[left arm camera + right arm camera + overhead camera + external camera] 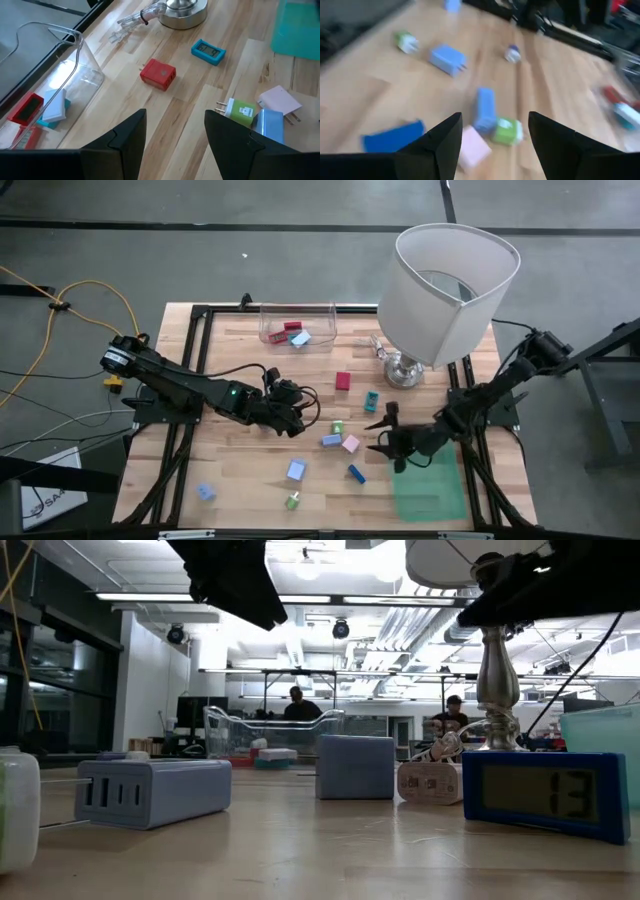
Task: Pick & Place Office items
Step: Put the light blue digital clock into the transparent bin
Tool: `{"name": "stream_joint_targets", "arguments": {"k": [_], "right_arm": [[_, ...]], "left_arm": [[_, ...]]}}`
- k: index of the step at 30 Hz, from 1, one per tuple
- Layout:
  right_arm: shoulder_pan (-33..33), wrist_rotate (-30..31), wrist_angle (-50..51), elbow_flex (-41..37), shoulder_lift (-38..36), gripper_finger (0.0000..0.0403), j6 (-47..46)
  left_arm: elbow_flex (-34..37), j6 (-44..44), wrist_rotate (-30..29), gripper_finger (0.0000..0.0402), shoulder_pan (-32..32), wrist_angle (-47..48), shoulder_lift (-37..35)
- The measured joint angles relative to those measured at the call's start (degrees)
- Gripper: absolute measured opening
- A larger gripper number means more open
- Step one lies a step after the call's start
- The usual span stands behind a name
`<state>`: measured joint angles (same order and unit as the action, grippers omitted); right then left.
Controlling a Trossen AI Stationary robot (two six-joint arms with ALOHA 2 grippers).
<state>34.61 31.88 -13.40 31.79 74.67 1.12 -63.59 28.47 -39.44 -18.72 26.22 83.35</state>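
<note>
High view: both grippers hover mid-table w/ jaws apart & nothing held, left gripper (297,420) just beside green plug (337,426), right gripper (383,436) near pink piece (351,444) & blue clock (357,473); other small items scattered, few in clear bin (297,326).

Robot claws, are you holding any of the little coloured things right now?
No. The left gripper and the right gripper both hang open over the table with nothing between their fingers.
</note>
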Motion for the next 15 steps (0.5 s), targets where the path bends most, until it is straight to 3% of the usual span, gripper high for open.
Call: {"name": "stream_joint_targets", "arguments": {"k": [4,15], "right_arm": [[-0.2,3.9,7.8,3.7,1.7,0.0215,-2.8],[-3.4,2.6,23.4,8.9,1.8,0.0215,-10.2]], "left_arm": [[0.0,0.0,0.0,0.0192,0.0,0.0,0.0],[0.0,0.0,0.0,0.0192,0.0,0.0,0.0]]}}
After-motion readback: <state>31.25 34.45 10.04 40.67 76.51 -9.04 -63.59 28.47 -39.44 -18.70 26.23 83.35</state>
